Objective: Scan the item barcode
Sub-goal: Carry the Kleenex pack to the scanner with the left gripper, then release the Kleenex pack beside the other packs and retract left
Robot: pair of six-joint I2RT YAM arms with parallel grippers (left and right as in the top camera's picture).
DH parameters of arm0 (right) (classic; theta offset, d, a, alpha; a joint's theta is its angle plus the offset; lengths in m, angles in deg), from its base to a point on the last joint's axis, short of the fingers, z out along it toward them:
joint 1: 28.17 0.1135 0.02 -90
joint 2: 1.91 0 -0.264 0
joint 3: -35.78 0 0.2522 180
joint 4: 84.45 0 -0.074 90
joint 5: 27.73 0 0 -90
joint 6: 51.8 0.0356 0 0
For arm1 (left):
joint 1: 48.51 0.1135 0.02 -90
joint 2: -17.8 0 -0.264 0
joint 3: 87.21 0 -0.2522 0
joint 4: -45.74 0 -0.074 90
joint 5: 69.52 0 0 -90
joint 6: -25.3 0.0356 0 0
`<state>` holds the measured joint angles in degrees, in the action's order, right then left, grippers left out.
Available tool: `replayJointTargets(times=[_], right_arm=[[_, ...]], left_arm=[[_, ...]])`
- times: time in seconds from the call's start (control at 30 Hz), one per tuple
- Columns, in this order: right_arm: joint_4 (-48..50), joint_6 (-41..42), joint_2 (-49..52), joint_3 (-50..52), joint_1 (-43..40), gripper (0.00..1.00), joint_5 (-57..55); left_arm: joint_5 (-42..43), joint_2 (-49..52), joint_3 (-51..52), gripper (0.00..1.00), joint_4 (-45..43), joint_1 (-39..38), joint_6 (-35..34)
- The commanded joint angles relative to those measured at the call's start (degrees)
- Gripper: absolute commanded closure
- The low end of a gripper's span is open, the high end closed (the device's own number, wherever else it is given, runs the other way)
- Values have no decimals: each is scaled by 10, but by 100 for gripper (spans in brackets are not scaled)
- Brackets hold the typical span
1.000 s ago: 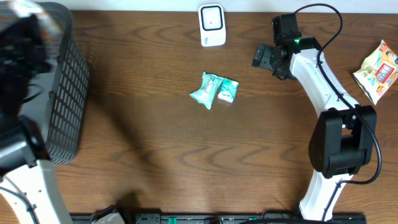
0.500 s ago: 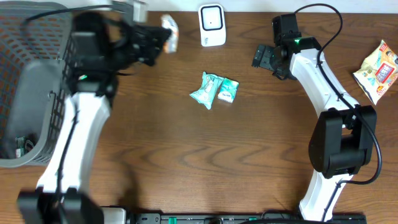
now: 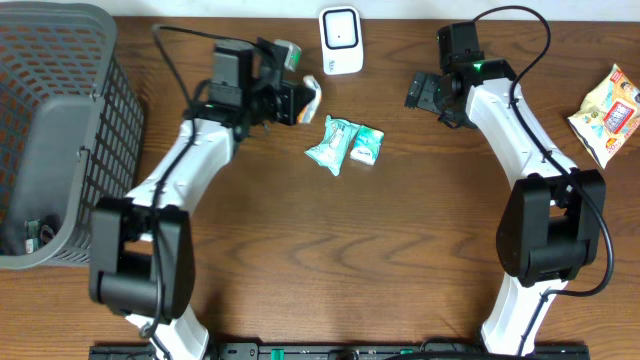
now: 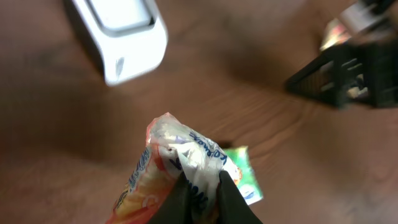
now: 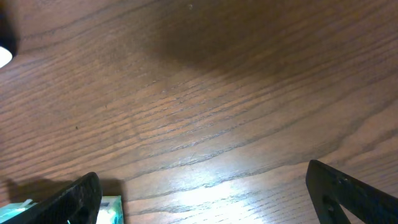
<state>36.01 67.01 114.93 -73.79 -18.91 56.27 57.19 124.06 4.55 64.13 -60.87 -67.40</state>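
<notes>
Pinching a packet, the left hand shows its lettering only wrist-side.

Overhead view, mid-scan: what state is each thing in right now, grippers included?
left gripper: shut on the snack packet.
snack packet: pinched and held up, beside the scanner, not over it.
right gripper: open, empty.
scanner: untouched.
teal packets: lying loose, untouched.
snack bag: lying at the right edge, untouched.
basket: upright, on the left.
</notes>
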Motion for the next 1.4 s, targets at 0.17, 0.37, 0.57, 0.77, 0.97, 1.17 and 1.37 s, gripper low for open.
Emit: replayJointTargets(times=[0.17,0.37,0.57,0.77,0.97,1.17,1.37], right_arm=[[-1,-6,5,4,5,1,-3],[-1,-6,5,4,5,1,-3],[-1,-6,5,4,5,1,-3],[-1,-6,5,4,5,1,-3],[-1,-6,5,4,5,1,-3],[-1,-6,5,4,5,1,-3],[-1,-6,5,4,5,1,-3]], left_arm=[[-247,25,2,92,28,-51,-40],[-259,36,4,93,28,-68,-75],[-288,58,4,91,28,-70,-75],[-252,61,4,63,23,-77,-75],[-253,47,-1,50,19,-73,-75],[-254,-68,-5,24,4,-34,-75],[-258,-198,-5,11,5,44,-41]])
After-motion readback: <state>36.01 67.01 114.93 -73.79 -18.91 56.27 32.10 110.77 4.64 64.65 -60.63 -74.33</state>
